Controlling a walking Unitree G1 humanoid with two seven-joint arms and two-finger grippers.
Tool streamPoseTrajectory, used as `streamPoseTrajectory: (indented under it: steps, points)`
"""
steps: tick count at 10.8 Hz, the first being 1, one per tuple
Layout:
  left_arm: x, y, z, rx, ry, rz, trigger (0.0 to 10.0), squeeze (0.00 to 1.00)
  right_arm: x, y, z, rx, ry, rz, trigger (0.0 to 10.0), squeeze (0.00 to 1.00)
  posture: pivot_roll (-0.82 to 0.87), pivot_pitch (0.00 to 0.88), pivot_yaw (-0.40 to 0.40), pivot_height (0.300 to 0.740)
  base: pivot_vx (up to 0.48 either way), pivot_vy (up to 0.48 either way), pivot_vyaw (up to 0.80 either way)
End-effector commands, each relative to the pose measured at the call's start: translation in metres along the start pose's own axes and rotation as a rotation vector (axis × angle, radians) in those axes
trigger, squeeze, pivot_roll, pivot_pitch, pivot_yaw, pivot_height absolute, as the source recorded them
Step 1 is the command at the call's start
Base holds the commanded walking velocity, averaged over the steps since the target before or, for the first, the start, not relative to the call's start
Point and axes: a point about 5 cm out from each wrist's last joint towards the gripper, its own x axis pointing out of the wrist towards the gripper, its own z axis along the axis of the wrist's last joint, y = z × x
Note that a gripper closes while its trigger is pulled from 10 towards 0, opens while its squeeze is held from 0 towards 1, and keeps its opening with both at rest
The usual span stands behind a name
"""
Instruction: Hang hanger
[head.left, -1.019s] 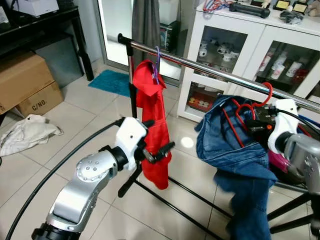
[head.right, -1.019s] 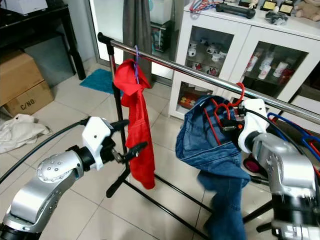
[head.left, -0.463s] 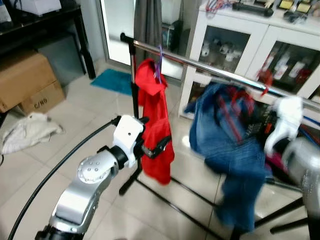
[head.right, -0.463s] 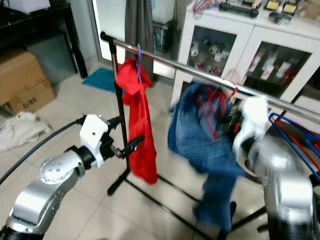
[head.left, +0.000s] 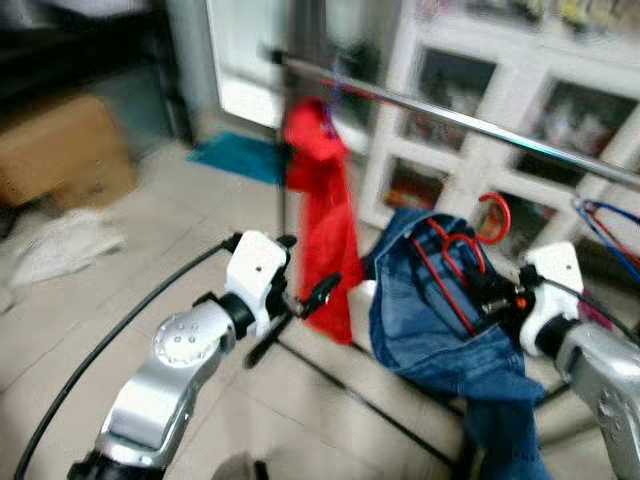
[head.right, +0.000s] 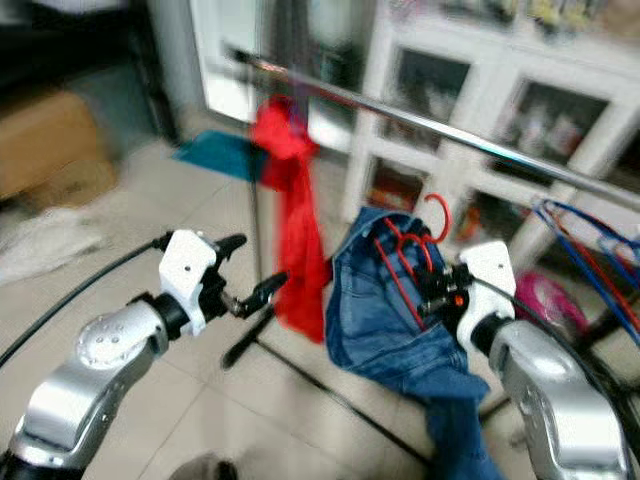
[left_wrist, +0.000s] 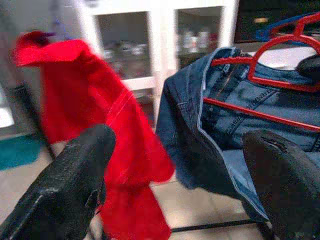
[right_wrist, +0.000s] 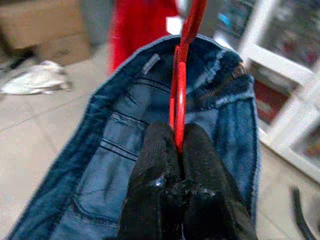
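Right, right gripper (right_wrist: 176, 150) is clamped tight on the red hanger (head.left: 462, 262), fingers (right_wrist: 157, 155) pinching the hanger's bar w/ no gap showing in the wrist view. Blue jeans (head.left: 440, 320) are draped on that hanger, waistband up, legs trailing down toward the floor. Hanger hook (head.left: 495, 215) sits below the chrome rail (head.left: 480, 130), apart from it, not hooked on. Head views are blurred, so fine detail is soft.

Left gripper (head.left: 300, 300) is spread wide, nothing between its fingers (left_wrist: 75, 175); it hovers below the rail, just beside the lower edge of the red garment (head.left: 325, 210). That red garment hangs from the rail on its own hanger near the rail's left end, by the black upright post (head.right: 258, 200).

Behind the rail: white glass-door cabinet (head.left: 470, 100). Blue hangers (head.right: 590, 240) hang on the rail to the robot's right of the jeans. Left of the rail: cardboard box (head.left: 65, 150), a pale cloth heap (head.left: 60, 245) on the tiled floor (head.left: 150, 230), and a teal mat (head.left: 235, 160) by the post.
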Motion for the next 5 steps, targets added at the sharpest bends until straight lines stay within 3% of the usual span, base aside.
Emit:
streamPoseTrajectory:
  steps: [1,2,3,5]
  points:
    - [0.006,-0.001,-0.002,0.035,0.021,-0.022,10.0,0.0,-0.002,0.005,0.009,-0.003,-0.062,0.018,0.0,0.0,0.01,0.0,-0.033,0.74,0.0,0.0,0.0]
    - [0.015,0.006,-0.003,0.076,0.028,-0.011,10.0,0.32,-0.003,0.012,0.009,0.006,-0.07,0.067,0.0,0.0,0.0,0.0,-0.031,0.74,0.0,0.0,0.0]
    - [0.03,0.013,0.002,0.094,0.0,-0.019,10.0,1.0,-0.005,0.021,0.009,0.014,-0.081,0.133,0.0,0.0,0.0,0.0,-0.039,0.74,0.0,0.0,0.0]
    - [0.043,0.018,0.011,0.097,-0.039,-0.029,10.0,1.0,-0.007,0.026,0.014,0.014,-0.102,0.177,0.0,0.0,-0.02,0.0,-0.03,0.74,0.0,0.0,0.0]
